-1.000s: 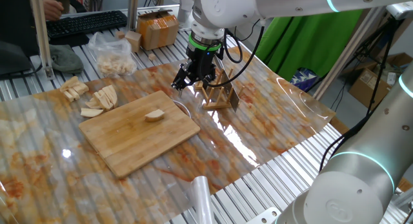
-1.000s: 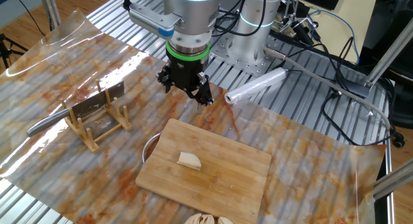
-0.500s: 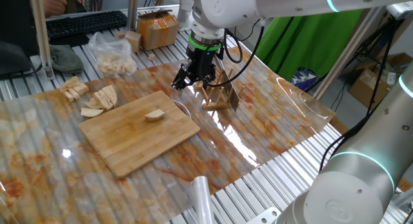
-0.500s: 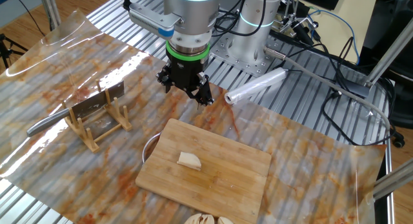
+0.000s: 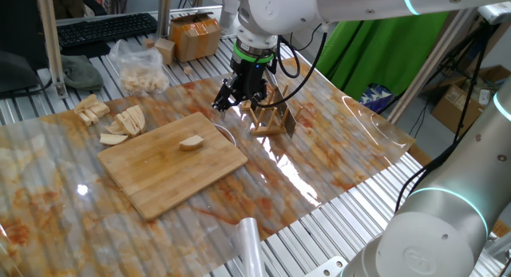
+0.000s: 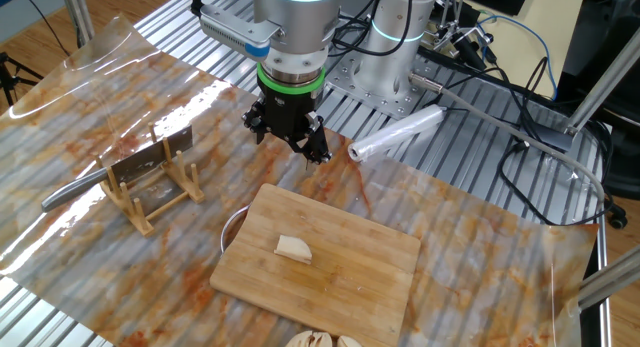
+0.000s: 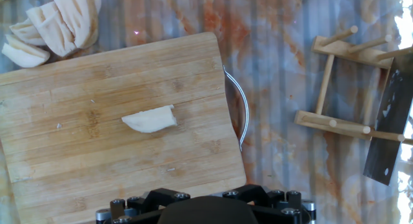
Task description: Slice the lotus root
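Lotus root piece at centre of cutting board, mid-left of frame. Knife on wooden rack, left of frame. Cut slices and bag upper left. Plastic roll right of gripper. Gripper spread wide, empty, above worktop beyond board.

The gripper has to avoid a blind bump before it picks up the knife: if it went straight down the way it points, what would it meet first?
Probably the stained table cover, beside the cutting board. The open gripper holds nothing; depth is uncertain.
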Robot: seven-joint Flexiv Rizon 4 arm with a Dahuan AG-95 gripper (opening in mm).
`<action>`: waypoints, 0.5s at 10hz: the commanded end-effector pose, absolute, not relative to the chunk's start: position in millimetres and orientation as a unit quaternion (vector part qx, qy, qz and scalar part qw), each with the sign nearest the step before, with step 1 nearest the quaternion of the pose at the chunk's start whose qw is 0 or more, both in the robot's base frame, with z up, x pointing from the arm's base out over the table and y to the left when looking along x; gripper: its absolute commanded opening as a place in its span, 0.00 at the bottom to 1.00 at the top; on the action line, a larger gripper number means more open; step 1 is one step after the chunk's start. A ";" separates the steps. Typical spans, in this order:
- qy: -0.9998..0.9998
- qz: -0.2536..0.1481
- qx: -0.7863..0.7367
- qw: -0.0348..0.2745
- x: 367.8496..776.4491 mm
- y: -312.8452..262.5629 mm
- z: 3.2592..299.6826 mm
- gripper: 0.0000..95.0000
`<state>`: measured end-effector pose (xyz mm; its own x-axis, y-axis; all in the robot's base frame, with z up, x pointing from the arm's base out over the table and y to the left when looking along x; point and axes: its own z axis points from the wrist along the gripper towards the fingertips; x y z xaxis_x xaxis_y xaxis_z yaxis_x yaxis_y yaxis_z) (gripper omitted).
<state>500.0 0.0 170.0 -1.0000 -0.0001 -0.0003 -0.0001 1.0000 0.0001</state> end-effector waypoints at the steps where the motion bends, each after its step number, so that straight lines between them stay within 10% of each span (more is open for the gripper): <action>1: 0.998 0.024 0.060 -0.021 500.0 0.0 170.0 0.00; 5: 0.998 0.027 0.047 -0.021 499.7 0.6 170.1 0.00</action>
